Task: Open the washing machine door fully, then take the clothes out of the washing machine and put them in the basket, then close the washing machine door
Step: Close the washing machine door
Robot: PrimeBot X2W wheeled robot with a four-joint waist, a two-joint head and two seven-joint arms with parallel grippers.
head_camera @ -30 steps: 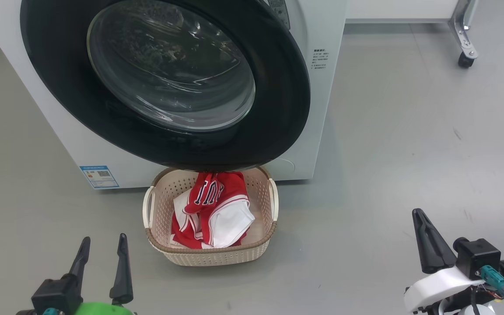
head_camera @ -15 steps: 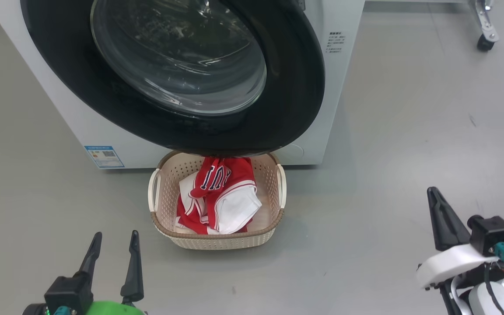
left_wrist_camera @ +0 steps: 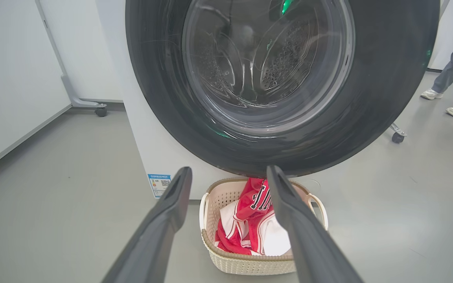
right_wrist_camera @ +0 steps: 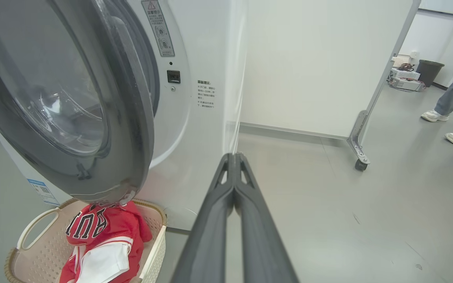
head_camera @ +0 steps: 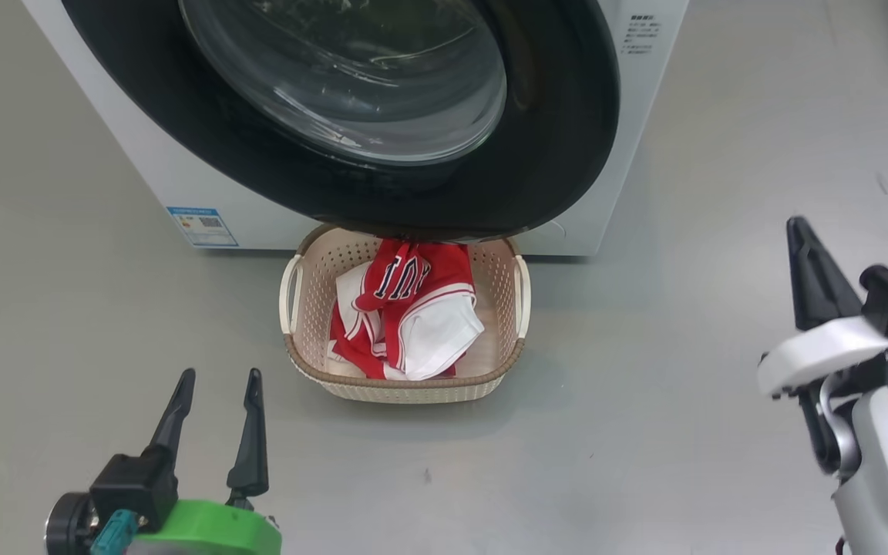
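You have:
- Door (head_camera: 351,85) on the washing machine (head_camera: 633,116), 12 o'clock.
- Basket (head_camera: 405,383) on the floor under the door's lower edge, with red-and-white clothes (head_camera: 413,316) heaped inside.
- Left end effector (head_camera: 220,375), 7 o'clock: spread wide, empty.
- Right end effector (head_camera: 798,227), 4 o'clock: fingers pressed together, empty.

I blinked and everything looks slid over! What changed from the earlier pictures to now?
The head camera moved, so the whole view slid up and right. The shut right gripper climbed further than the rest, so that arm seems to have risen or reached forward. Nothing was grabbed or released. The left gripper stayed open and empty, the clothes stayed in the basket, the washing machine door unchanged.
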